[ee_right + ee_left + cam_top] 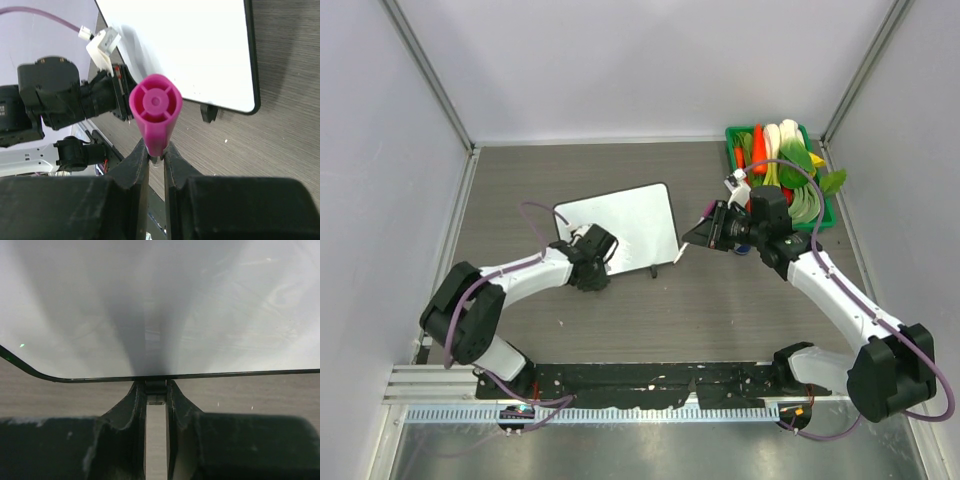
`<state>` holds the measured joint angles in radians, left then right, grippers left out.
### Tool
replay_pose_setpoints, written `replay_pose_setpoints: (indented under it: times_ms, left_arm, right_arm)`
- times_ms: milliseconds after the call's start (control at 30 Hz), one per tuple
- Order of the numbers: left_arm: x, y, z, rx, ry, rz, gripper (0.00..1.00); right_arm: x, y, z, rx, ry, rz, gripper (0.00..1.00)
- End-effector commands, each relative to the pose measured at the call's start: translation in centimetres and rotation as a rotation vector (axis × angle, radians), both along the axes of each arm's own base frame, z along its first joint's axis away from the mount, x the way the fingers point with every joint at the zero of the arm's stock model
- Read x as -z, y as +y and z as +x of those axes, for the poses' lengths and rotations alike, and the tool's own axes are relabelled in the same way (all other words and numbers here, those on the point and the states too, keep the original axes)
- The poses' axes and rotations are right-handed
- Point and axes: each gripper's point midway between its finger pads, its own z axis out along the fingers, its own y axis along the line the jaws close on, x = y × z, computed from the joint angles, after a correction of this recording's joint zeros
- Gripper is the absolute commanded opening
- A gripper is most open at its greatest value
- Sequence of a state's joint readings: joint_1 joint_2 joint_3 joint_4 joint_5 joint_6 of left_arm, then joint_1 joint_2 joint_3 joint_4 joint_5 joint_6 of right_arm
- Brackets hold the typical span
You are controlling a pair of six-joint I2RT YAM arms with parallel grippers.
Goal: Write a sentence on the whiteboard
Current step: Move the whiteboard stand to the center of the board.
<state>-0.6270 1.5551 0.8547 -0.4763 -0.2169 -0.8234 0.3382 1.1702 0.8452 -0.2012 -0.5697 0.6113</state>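
Note:
The whiteboard [625, 225] lies on the table, left of centre, its face plain white [190, 45]. The sentence is not in view. My left gripper [592, 240] sits at the board's near-left edge. In the left wrist view its jaws [156, 390] are closed on a small black piece under the board's rim [160, 305]. My right gripper [698, 236] hovers just off the board's right edge, shut on a pink marker [155, 107] whose round end faces the wrist camera. One black foot [209, 112] shows beneath the board's corner.
A green basket [785, 175] full of toy vegetables stands at the back right, close behind my right wrist. White walls enclose the table on three sides. My left arm [60, 95] shows across the board in the right wrist view.

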Motion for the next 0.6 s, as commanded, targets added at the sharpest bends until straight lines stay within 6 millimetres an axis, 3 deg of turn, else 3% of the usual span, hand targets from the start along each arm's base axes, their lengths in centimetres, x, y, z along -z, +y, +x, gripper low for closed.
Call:
replay_pose_setpoints:
  times_ms: [0,167,567]
  left_arm:
    - [-1.5,-2.0,-2.2,-0.07,-0.015,-0.09,0.0]
    - [-1.6,-2.8,-4.6,-0.085,-0.007,-0.073,0.0]
    - [0.4,-7.4,-8.9,0.026,0.059,-0.016,0.0]
  right_arm:
    - [-3.5,0.0,0.7,0.008,-0.098,0.031,0.01]
    - [-3.6,0.0,0.7,0.01,-0.103,0.03,0.02]
    - [-3.7,-0.1,0.4,0.015,-0.109,0.035,0.02]
